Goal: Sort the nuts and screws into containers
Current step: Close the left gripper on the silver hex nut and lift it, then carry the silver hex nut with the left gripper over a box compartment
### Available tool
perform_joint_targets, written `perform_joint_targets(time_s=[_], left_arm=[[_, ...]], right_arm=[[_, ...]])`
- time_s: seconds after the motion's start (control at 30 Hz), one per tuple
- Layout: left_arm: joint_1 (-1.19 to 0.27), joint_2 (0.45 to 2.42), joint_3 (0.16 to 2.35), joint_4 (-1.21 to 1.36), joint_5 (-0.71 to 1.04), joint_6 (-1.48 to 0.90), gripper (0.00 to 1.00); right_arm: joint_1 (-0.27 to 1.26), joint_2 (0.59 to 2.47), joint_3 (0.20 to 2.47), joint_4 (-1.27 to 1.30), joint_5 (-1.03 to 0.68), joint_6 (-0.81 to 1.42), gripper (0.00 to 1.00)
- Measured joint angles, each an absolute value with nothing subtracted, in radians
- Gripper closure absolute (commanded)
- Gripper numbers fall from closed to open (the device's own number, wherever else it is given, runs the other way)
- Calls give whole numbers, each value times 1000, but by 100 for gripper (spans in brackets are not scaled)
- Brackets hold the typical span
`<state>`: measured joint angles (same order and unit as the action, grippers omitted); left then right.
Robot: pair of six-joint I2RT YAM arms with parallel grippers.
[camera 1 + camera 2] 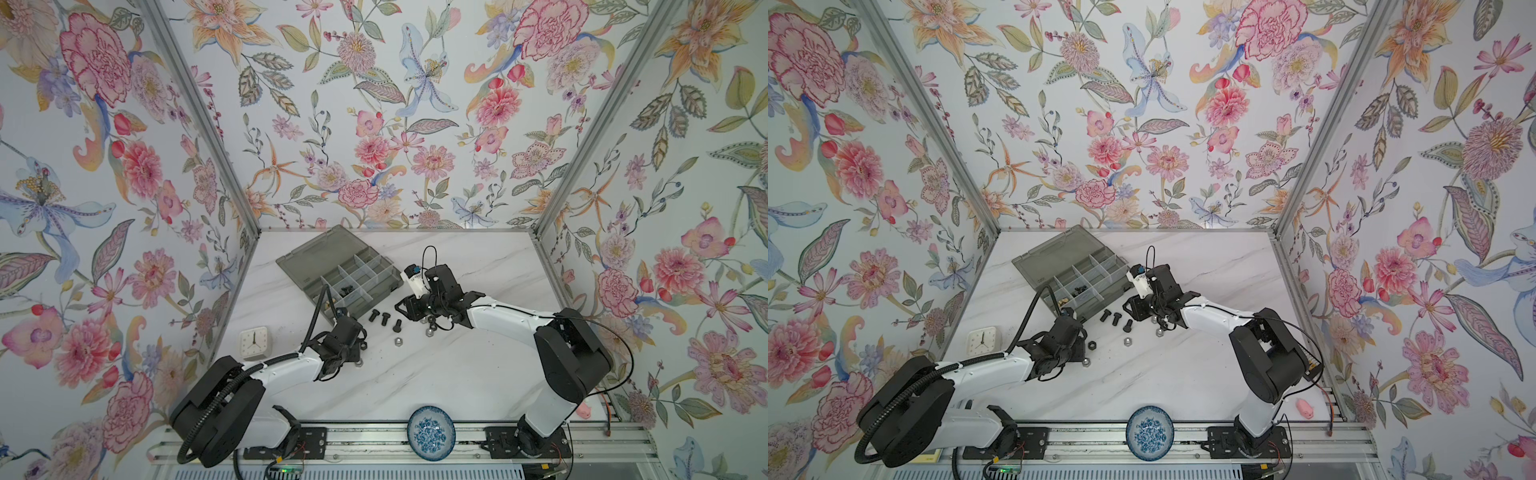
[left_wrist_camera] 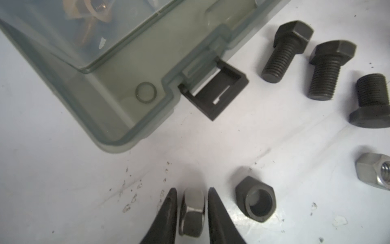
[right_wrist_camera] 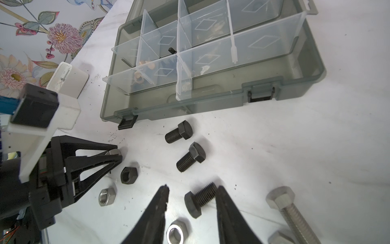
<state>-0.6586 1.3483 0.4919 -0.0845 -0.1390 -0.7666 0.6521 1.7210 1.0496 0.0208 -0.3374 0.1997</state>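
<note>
Containers: the grey organizer box (image 3: 211, 103) sits on the counter (image 1: 415, 374), far side, left of centre. Its lid (image 1: 320, 253) is folded flat behind it, so all compartments are open to a drop from above. The corner compartment nearest the left arm holds brass-coloured wing nuts (image 3: 139, 77). Its neighbour holds small black pieces (image 1: 347, 289), type not resolvable. I can make out nothing in the others. Judgement: sorting by kind, early stage.

Right pincer (image 3: 192, 188): open, well above the counter, jaws pointing towards a black bolt (image 3: 199, 199), no grip; not placed for a pinch.

Left pincer (image 2: 192, 190): jaws drawn in tight either side of a silver nut (image 2: 192, 211), which lies on the counter just off the box's latch corner. Contact cannot be confirmed.

Loose on the counter before the box, largest first: silver bolt (image 3: 293, 209), two other black bolts (image 3: 191, 156), black nut (image 3: 129, 175), more silver nuts (image 3: 107, 196).
</note>
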Motion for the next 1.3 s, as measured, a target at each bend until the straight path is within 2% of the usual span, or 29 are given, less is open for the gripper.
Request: perform_joint_targets(time_s=[0.23,0.37,0.6,0.93,1.1,1.3], left_arm=[[-660,1349,492,-84,-142,-767,87],[-661,1356,498,-83,-144,-767,100],[-661,1329,541,-111,-135,-754,100],[-657,1180,789,-131,-149,-663,100],[-612,1278,919,-96,-161,-596,100],[-482,1496,1028,-4,-89,-540,100]], right_arm=[[652,1721,1047,21,-337,199,60],[652,1721,1047,21,-337,200,60],[638,1721,1043,21,-341,199,60],[618,1721,1013,21,-341,199,60],[617,1715,1001,21,-341,199,60],[617,1688,979,21,-341,200,60]])
